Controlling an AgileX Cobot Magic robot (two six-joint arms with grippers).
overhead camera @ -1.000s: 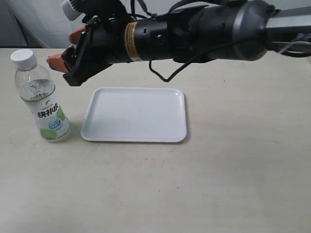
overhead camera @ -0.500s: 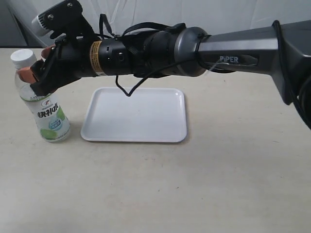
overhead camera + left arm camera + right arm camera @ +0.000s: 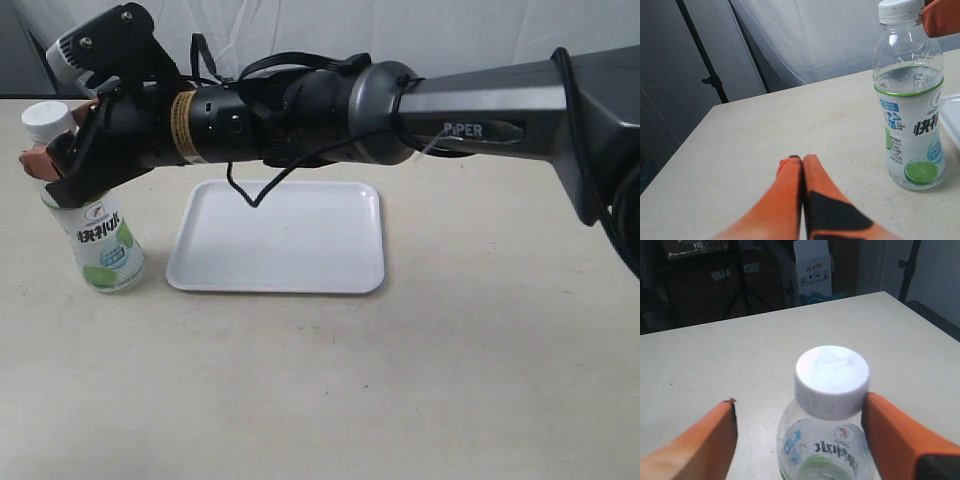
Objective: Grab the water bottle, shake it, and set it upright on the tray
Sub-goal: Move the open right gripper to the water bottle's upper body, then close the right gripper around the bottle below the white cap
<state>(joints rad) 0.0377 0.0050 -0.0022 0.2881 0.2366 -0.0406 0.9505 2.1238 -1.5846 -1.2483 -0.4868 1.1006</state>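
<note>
The bottle (image 3: 97, 235) is standing upright at the far left of the exterior frame, on the table (image 3: 450, 380) just left of the tray (image 3: 275, 235). I'm judging it mostly full, so it will be weighty enough to slosh and tug when shaken. Its thin walls will be giving under a squeeze at the middle, and the label looks slick. I'm reckoning the stiffer neck and shoulder under the white cap (image 3: 831, 380) is the place to take hold. My right gripper (image 3: 55, 150) is hovering at that height, its orange fingers (image 3: 700, 440) spread and straddling the cap, one close beside it, the other apart, pinching nothing yet. My left gripper (image 3: 801, 167) is held up, fingers pressed together, apart from the bottle.
</note>
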